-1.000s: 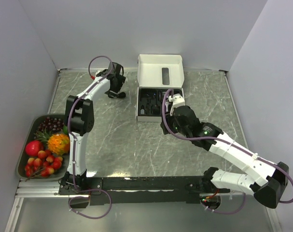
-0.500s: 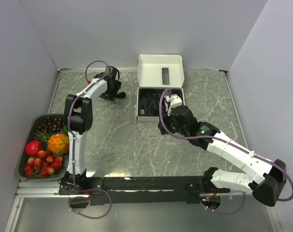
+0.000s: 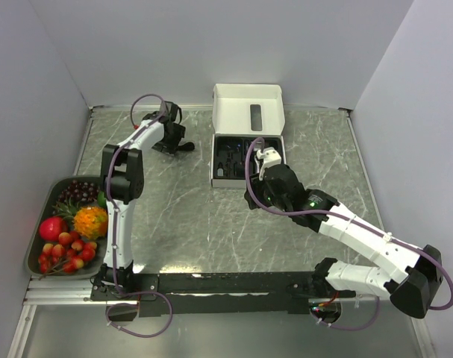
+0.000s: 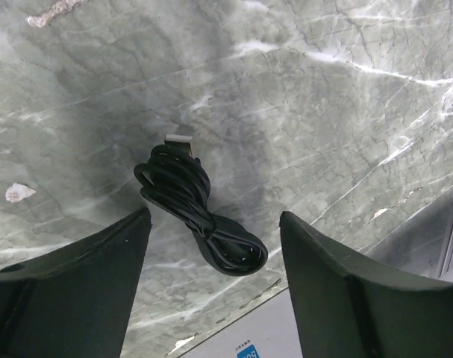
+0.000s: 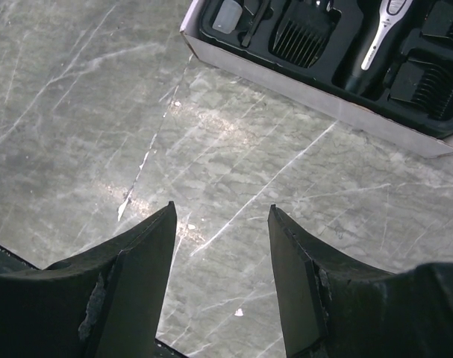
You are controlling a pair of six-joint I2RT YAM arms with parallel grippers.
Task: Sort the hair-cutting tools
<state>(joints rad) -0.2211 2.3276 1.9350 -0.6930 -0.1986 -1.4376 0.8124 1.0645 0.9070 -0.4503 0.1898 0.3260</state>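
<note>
Left arm (image 3: 136, 142) stretched far, jaws apart above coiled cable (image 4: 200, 216)

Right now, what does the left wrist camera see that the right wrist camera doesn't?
Only the left wrist view shows the coiled black cable, framed between the fingers of the open left gripper. Only the right wrist view shows a comb guard and the clipper in the white box; the open right gripper hangs over bare stone. Both show the green marble table and two dark fingers.
</note>
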